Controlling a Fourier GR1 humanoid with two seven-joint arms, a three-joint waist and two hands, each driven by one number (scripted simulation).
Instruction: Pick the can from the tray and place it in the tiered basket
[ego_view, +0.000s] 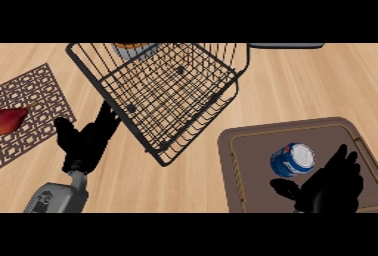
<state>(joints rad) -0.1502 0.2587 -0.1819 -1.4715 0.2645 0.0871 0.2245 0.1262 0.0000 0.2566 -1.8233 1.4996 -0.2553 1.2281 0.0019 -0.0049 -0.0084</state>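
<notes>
Your right hand (332, 185) is sitting open just beside the blue-and-white drink can (291, 160), which is standing upright on the brown rectangular tray (244, 165), at about 11 o'clock from the palm. It's way nearer than the left hand (85, 140), resting open by the black wire tiered basket (170, 95). One can, one tray, one basket.

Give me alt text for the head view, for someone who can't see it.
A blue and white can stands on a brown tray, with the robot's open right hand just beside it. A black wire tiered basket sits upper left; the open left hand rests beside it.
</notes>
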